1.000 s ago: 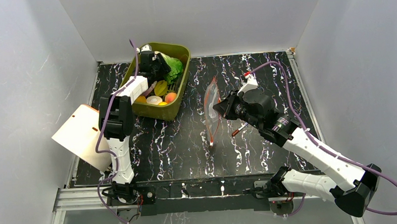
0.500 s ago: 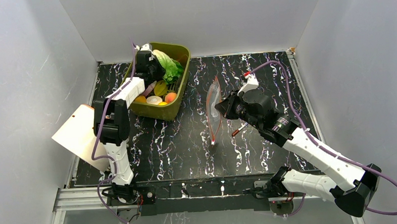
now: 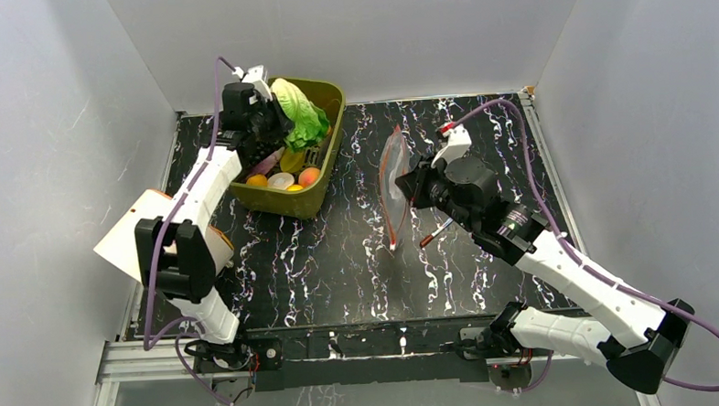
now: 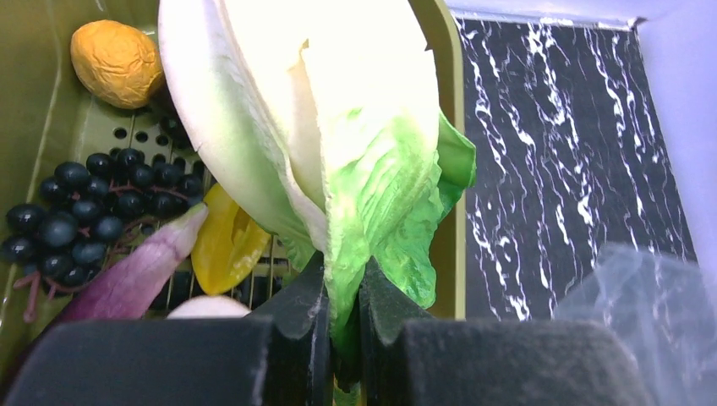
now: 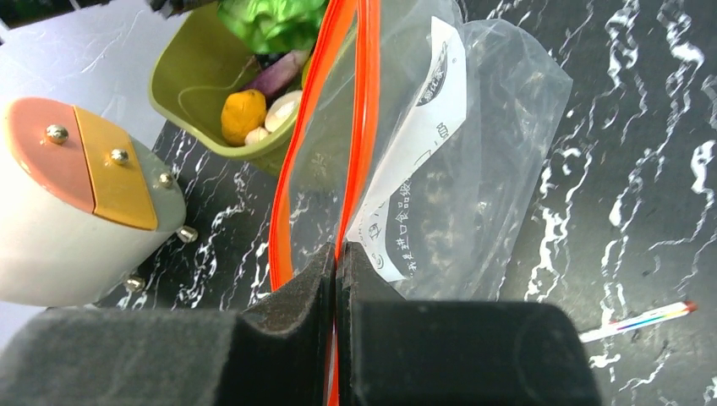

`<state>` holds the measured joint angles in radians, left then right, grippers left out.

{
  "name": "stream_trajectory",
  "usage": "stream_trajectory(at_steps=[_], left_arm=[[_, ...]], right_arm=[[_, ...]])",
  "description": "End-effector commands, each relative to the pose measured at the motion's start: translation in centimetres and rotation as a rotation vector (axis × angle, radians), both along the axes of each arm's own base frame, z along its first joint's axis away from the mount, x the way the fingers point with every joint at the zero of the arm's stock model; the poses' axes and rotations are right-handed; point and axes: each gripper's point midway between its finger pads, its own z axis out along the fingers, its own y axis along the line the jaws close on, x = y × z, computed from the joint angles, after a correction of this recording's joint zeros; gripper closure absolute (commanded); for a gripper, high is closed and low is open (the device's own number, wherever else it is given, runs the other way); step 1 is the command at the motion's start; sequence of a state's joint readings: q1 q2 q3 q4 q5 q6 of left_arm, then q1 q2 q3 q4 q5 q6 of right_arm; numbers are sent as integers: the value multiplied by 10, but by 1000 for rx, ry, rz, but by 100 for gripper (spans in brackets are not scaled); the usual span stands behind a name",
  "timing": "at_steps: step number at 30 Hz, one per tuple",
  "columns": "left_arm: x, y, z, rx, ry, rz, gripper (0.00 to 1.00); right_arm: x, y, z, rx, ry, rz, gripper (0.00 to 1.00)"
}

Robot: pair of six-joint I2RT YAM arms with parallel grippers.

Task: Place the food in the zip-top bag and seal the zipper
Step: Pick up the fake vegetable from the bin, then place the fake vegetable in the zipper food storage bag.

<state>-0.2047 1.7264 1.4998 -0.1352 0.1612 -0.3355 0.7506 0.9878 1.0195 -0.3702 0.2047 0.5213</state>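
My left gripper [image 3: 275,124] [image 4: 342,271] is shut on a leaf of the green-white cabbage [image 3: 302,114] [image 4: 338,127], which hangs lifted over the olive bin [image 3: 287,202]. Other food lies in the bin: an orange piece [image 4: 117,51], dark grapes [image 4: 84,203], a yellow piece [image 4: 224,241] and a purple piece [image 4: 135,275]. My right gripper [image 3: 410,184] [image 5: 336,254] is shut on the zipper [image 5: 363,127], one red-orange strip of the mouth. It holds the zip-top bag [image 3: 393,165] [image 5: 473,152] upright at mid-table, mouth parted toward the bin.
A red-and-white pen [image 3: 435,232] [image 5: 647,320] lies on the black marbled table right of the bag. A white block with an orange and yellow face [image 3: 142,235] [image 5: 76,194] stands at the table's left edge. White walls close in three sides.
My left gripper shut on the cabbage and raised it out of the bin, toward the back left. My right gripper shifted the bag slightly right and higher.
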Motion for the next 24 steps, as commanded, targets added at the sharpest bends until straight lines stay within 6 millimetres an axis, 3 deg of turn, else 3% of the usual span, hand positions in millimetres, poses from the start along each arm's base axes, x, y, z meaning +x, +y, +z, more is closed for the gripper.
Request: stream_trajectory(at_steps=[1, 4, 9, 15, 24], left_arm=[[-43, -1, 25, 14, 9, -101, 100], [-69, -2, 31, 7, 29, -144, 100], [-112, -11, 50, -49, 48, -227, 100], [-170, -37, 52, -195, 109, -407, 100], [-231, -49, 58, -250, 100, -566, 100]], right_arm=[[12, -13, 69, 28, -218, -52, 100], [17, -12, 76, -18, -252, -46, 100], [30, -8, 68, -141, -288, -26, 100], [47, -11, 55, -304, -320, -35, 100], [58, -6, 37, -402, -339, -6, 100]])
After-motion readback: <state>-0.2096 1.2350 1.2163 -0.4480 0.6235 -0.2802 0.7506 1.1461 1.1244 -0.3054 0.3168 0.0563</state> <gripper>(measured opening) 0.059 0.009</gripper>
